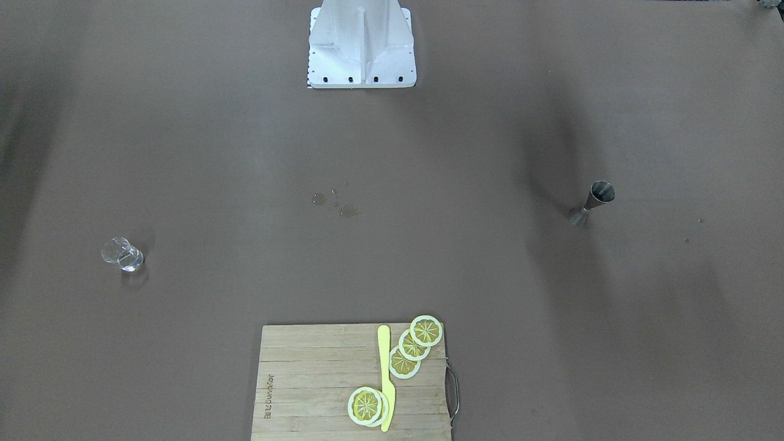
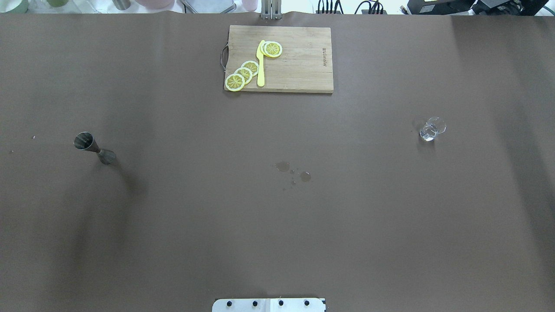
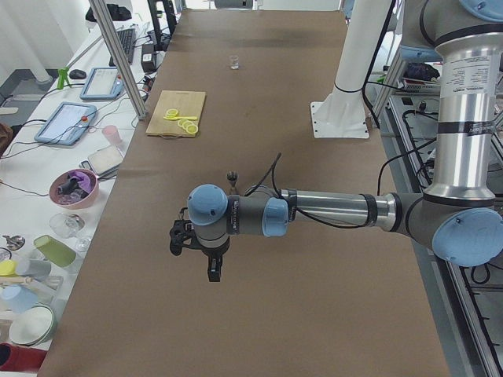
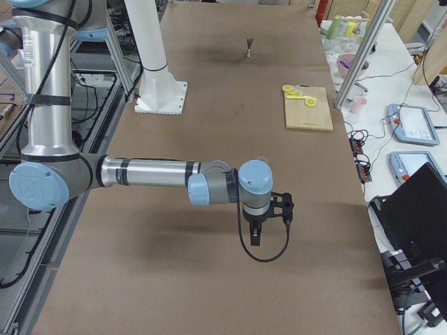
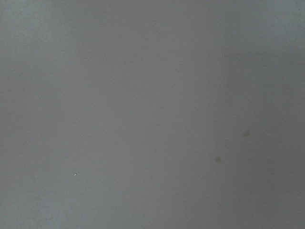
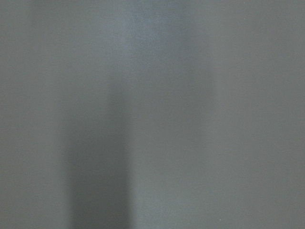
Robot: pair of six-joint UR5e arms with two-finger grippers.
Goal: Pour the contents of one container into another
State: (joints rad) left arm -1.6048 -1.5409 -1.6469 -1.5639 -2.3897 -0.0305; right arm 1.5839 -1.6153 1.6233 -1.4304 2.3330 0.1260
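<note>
Left gripper: the left gripper hangs fingers-down over bare table, lower centre of the left side view. I cannot tell whether the fingers are apart or together. Its wrist view shows only plain cover.
Right gripper: the right gripper hangs the same way, lower centre of the right side view, and again I cannot tell its state. Its wrist view also shows only cover.
Robot base: the base plate sits at the bottom edge of the overhead view, and no arm reaches into that frame.
Droplets: a few wet droplets lie on the cover at mid-frame, and I cannot tell their source.
Jigger: a metal jigger stands upright at the overhead view's left, with nothing touching it.
Glass: a small clear glass stands at the right of that view, well apart from the jigger. I cannot tell whether it holds anything.
Cutting board: a wooden board at top centre carries lemon slices and a yellow knife.
Progress: pouring looks not yet begun. Grasping one container, carrying it to the other and tipping it all appear left to do.
</note>
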